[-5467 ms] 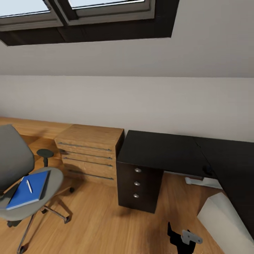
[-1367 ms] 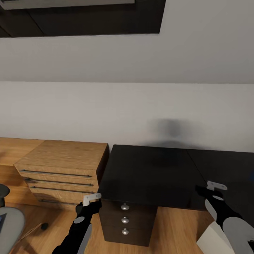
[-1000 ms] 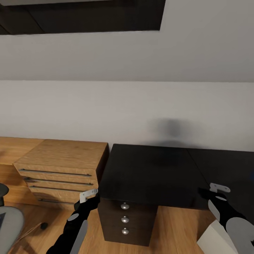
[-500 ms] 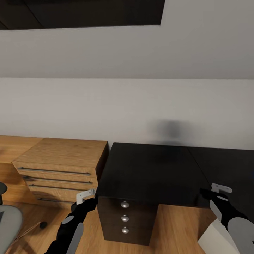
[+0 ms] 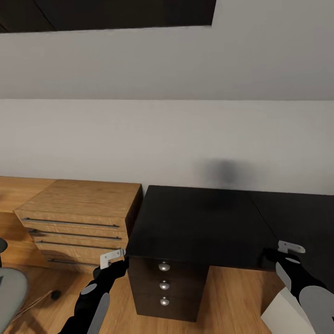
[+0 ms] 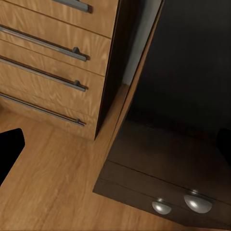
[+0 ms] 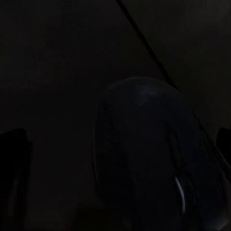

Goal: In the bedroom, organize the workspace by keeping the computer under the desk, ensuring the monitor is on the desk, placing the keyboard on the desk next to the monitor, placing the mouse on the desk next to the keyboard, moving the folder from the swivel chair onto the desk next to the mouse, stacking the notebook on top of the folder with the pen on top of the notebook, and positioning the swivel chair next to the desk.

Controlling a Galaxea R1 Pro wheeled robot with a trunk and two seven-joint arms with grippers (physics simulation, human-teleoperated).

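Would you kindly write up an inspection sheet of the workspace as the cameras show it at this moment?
Surface: desk, glossy black top, with a seam line across it.
Job's things: mouse lies on the desk top just ahead of the right gripper; white-grey computer corner shows on the floor by the desk; grey swivel chair seat edge at far left.
Clutter: nothing seen.
Grippers: left gripper hovers in front of the drawers, holding nothing; right one sits at the desk's front edge, jaw state unclear.
Cables: nothing seen.
Surroundings: wooden drawer chest, black drawer unit with round knobs, plank floor, pale wall.
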